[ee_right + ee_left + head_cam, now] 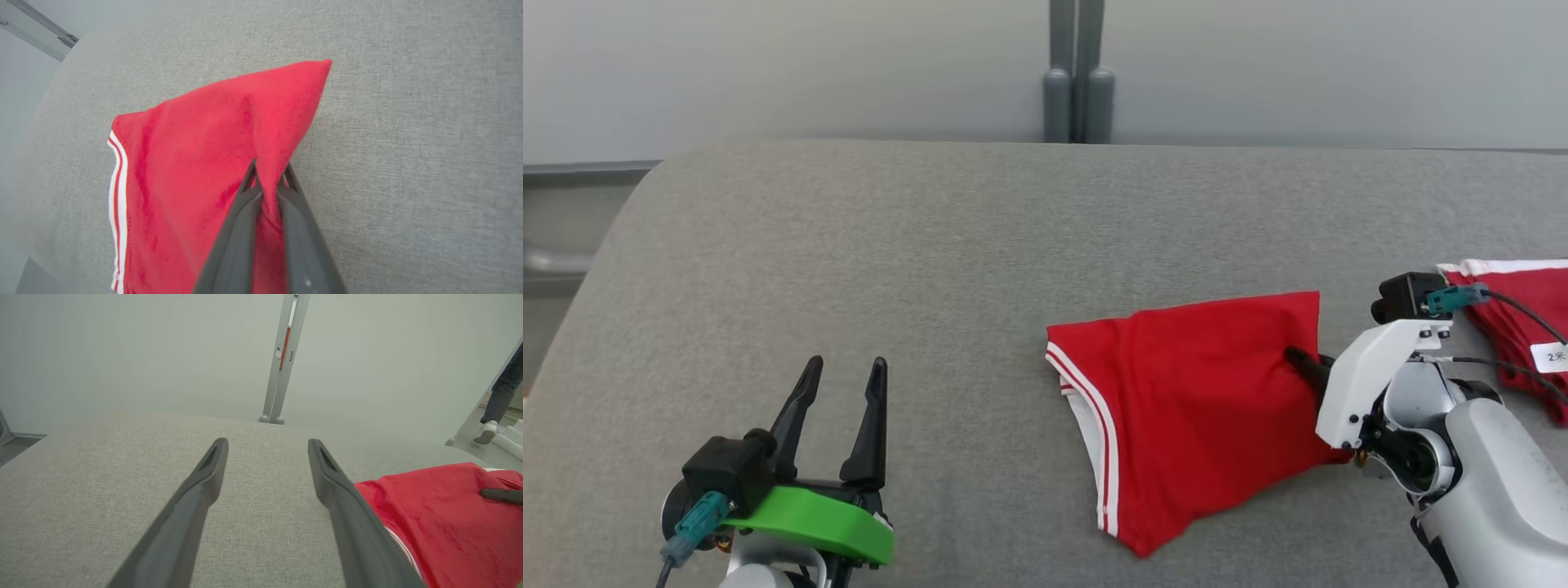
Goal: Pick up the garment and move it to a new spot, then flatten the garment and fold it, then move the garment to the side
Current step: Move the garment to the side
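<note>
Garment (1201, 400), red with white striped trim, lies on the grey fabric tabletop (849, 245), on the near side of the grey post (1078, 73) and a little to the right of it. It sits as a compact layered shape with one straight far edge, so it looks folded rather than spread out. I judge the step in hand to be the last one, moving it to the side, though a first pick-up can't be ruled out from its shape alone.

The right end effector (269, 175) is closed to a narrow pinch on the garment's right-hand edge. In the right wrist view, a ridge of red cloth is gathered between its two dark fingers (241, 228). The left end effector (846, 361) is fully spread and holds nothing. It hovers over bare tabletop, nearer than the post and well to its left, apart from the garment.

Farther right of the post lies another red cloth (1519, 310) with a white label (1553, 357), which suggests where finished pieces go.

The next move calls for a low lift or drag toward that side. It should be slow enough that the layers don't slide apart, since only one edge is pinched. The unheld left part may trail and unfold.
</note>
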